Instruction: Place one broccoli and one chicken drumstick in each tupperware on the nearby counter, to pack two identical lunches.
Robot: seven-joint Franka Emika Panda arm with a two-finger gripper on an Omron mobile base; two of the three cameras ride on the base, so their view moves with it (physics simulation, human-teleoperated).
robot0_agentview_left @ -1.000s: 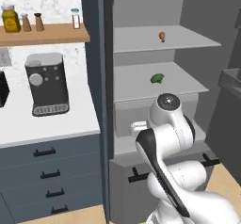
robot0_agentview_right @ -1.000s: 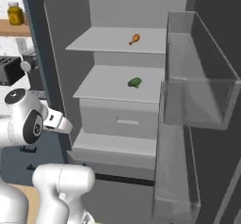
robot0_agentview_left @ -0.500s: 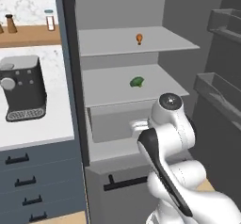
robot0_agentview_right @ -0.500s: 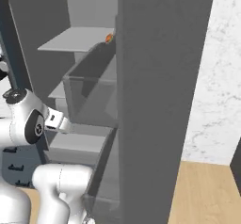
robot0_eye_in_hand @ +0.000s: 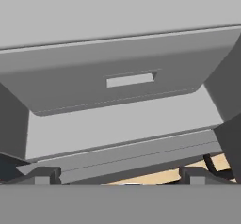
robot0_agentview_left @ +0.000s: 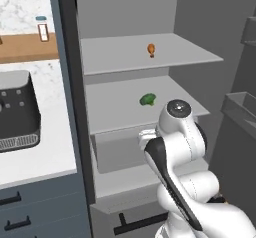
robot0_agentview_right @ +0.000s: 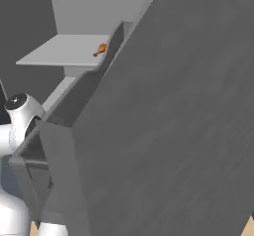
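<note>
Open fridge: orange drumstick (robot0_agentview_left: pixel 151 49) on the top shelf, broccoli (robot0_agentview_left: pixel 147 99) on the shelf below, above the drawer (robot0_eye_in_hand: pixel 127 79). Gripper (robot0_eye_in_hand: pixel 120 177) faces the drawer, fingers spread wide, holding nothing. Risk: the fridge door (robot0_agentview_right: pixel 173 131) stands close alongside and may obstruct the arm's reach.

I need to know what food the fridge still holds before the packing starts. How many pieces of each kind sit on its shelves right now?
Broccoli: 1, on the lower shelf
Chicken drumstick: 1, orange, on the upper shelf
Total: 2 pieces of food
</note>
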